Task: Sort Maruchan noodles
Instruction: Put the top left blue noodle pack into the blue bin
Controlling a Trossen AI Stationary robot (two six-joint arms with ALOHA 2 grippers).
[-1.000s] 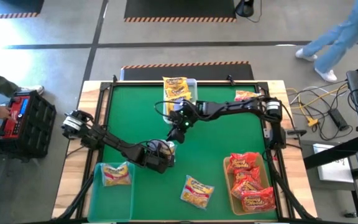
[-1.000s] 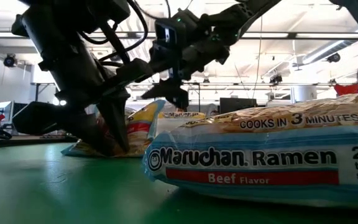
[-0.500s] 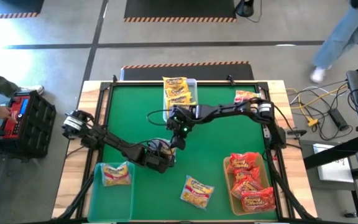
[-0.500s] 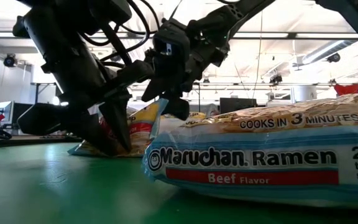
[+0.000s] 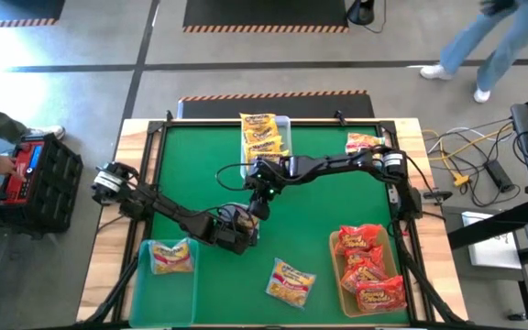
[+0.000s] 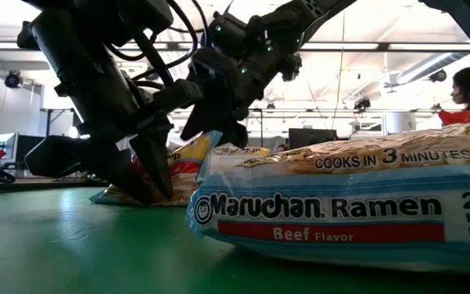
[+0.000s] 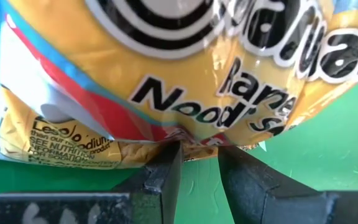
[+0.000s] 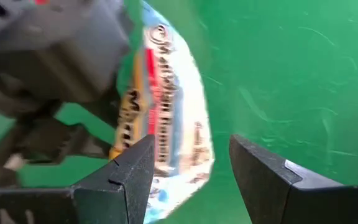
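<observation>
Two tools meet at one yellow and pale-blue packet (image 5: pixel 244 218) near the middle of the green worktop (image 5: pixel 337 202), a little toward the front edge; in the high view this packet is mostly hidden under the arms; in the low view it stands tilted behind the dark fingers, only a slice showing (image 6: pixel 188 163). Left tool (image 7: pixel 197 165) is clamped on the packet's lower edge, fingers nearly together with crinkled plastic pinched between them; the upper part of the left wrist view is filled by the packet (image 7: pixel 166 74), its print cut off at the top and right. Right tool (image 8: pixel 188 165) is spread apart, fingers either side of the packet's end (image 8: pixel 166 124) but not pressing it; whether a finger touches the plastic is unclear.

Containers: teal bin (image 5: pixel 137 284) at the front left corner holds one yellow and blue packet (image 5: pixel 170 257); tan bin (image 5: pixel 334 275) at the front right corner holds about three red packets (image 5: pixel 367 266), overlapping, count hard to fix; a clear bin (image 5: pixel 285 124) at the middle of the back edge holds yellow-orange packets (image 5: pixel 262 136), stacked, number not readable. One red packet (image 5: pixel 361 141) lies loose near the back right corner, partly covered by the right arm; one yellow and blue packet (image 5: pixel 291 280) lies loose by the front edge, between the two front bins; in the low view it fills the foreground (image 6: pixel 341 204), cut off at the right, label reading Beef Flavor.
</observation>
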